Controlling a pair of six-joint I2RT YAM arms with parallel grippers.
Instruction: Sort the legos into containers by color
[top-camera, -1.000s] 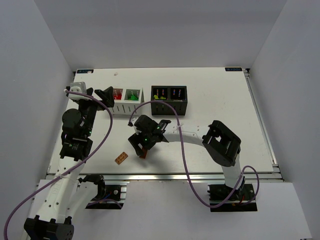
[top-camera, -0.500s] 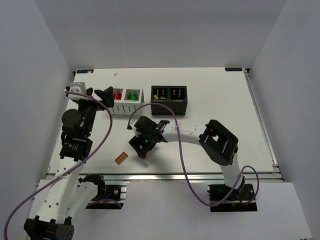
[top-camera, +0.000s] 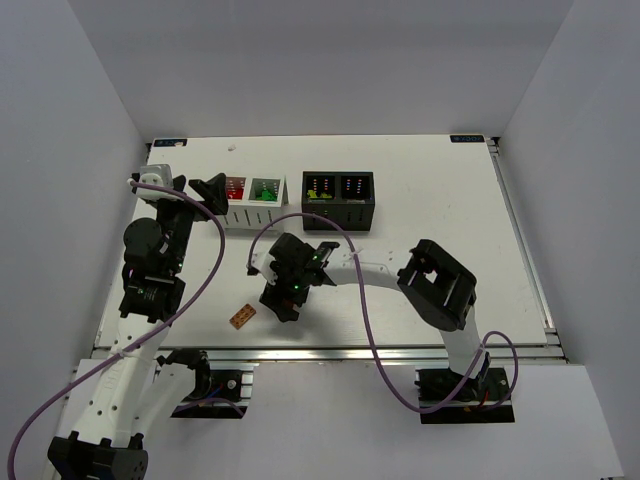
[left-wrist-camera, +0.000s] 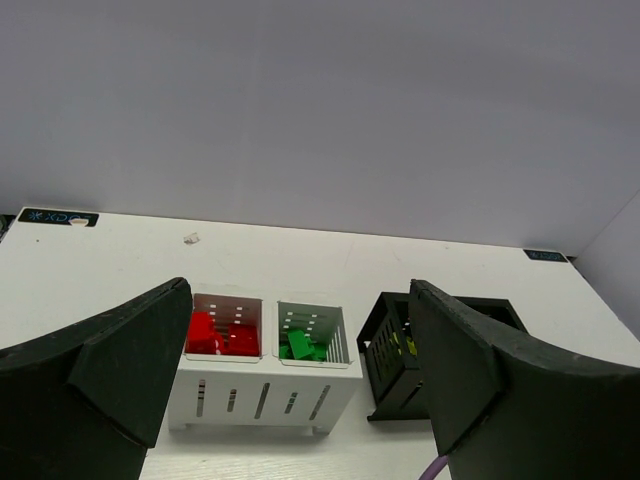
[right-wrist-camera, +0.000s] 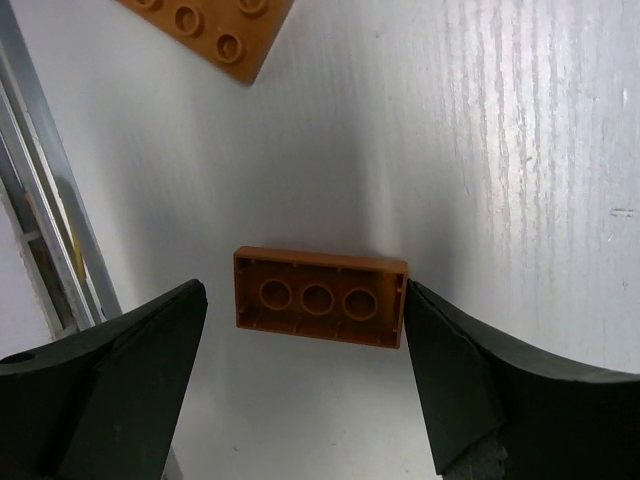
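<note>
A brown-orange lego brick (right-wrist-camera: 320, 310) lies underside up on the white table, between the open fingers of my right gripper (right-wrist-camera: 303, 300). The right finger (right-wrist-camera: 470, 380) touches the brick's end and the left finger stands apart. In the top view this gripper (top-camera: 284, 302) points down at the table and hides the brick. A second brown-orange plate (top-camera: 242, 317) lies to its left, also seen in the right wrist view (right-wrist-camera: 210, 30). My left gripper (top-camera: 213, 190) is open and empty, just left of the white container (top-camera: 254, 213).
The white container (left-wrist-camera: 262, 395) holds red legos (left-wrist-camera: 222, 333) and green legos (left-wrist-camera: 300, 345). The black container (top-camera: 338, 215) stands to its right with yellow-green legos (left-wrist-camera: 408, 345) in its left compartment. The table's near aluminium rail (right-wrist-camera: 45, 230) runs close by.
My right gripper has shifted slightly left and down over the brown-orange brick, which showed beside its tip before and is now covered in the top view. The left arm has not moved.
</note>
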